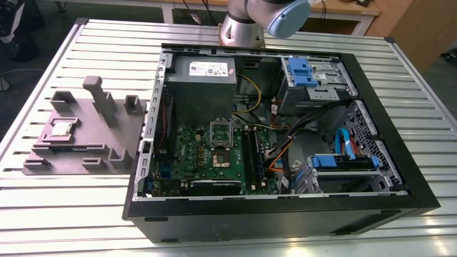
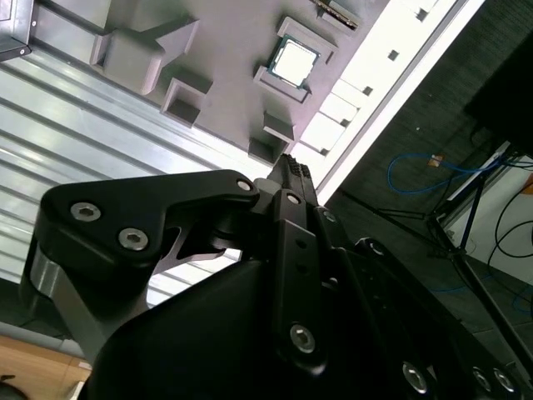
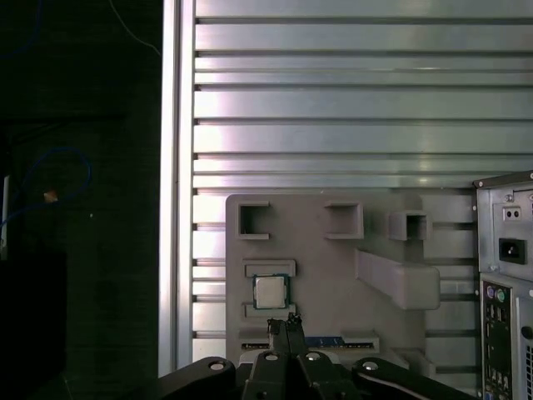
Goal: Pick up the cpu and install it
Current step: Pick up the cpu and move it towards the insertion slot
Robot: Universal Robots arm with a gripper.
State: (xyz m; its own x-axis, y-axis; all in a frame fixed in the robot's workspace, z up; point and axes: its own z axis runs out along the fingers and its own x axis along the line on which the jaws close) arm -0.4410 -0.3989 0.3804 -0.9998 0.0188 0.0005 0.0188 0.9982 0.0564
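My end effector hangs above the grey holder, well above the cpu and off to its side. Its fingers are pressed together and grip nothing. The cpu lies flat in its pocket on that holder, on the tabletop — at the exterior view's left of the open computer case. I judge nothing done yet — pickup and seating on the green board both remain.

cpu lies in grey fixture tray on slatted table, exterior view's left, apart from open PC case. Inside the case: green motherboard, socket, silver frame just beside it, grey power supply. Arm base behind the case
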